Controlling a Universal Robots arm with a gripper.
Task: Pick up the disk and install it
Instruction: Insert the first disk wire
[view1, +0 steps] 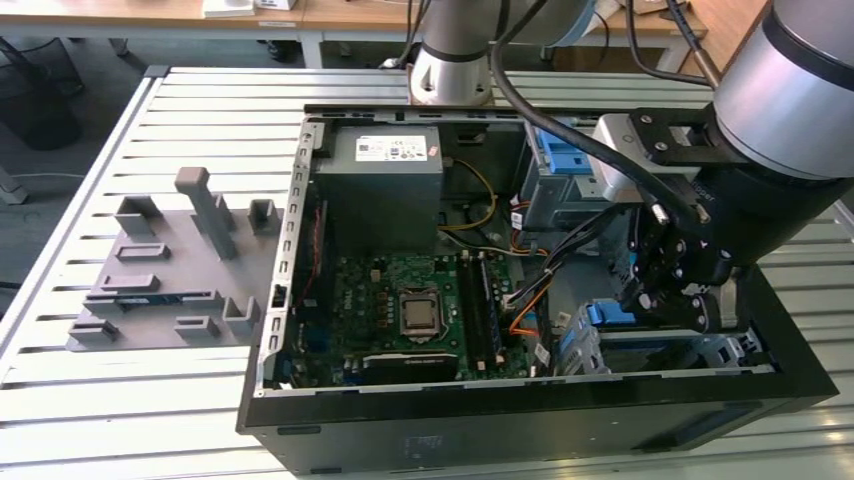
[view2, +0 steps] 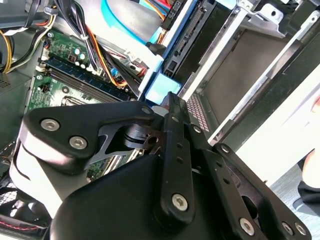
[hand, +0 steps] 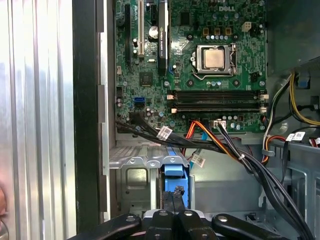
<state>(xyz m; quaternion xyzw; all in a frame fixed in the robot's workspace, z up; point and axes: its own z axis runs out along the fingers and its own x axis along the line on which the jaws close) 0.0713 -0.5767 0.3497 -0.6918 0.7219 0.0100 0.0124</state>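
Inside the case, end effector (view1: 671, 300) touches disk (view1: 615, 314).

Slatted metal table (view1: 80, 400), wooden desks (view1: 347, 15) behind (grey floor (view1: 67, 150))

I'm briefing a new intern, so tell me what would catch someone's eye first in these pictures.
An open computer case lies on the slatted table, its green motherboard exposed. The end effector reaches into the case at the exterior view's right, just above a blue-railed disk in the drive bay. A grey parts fixture sits beside the case at that view's left.
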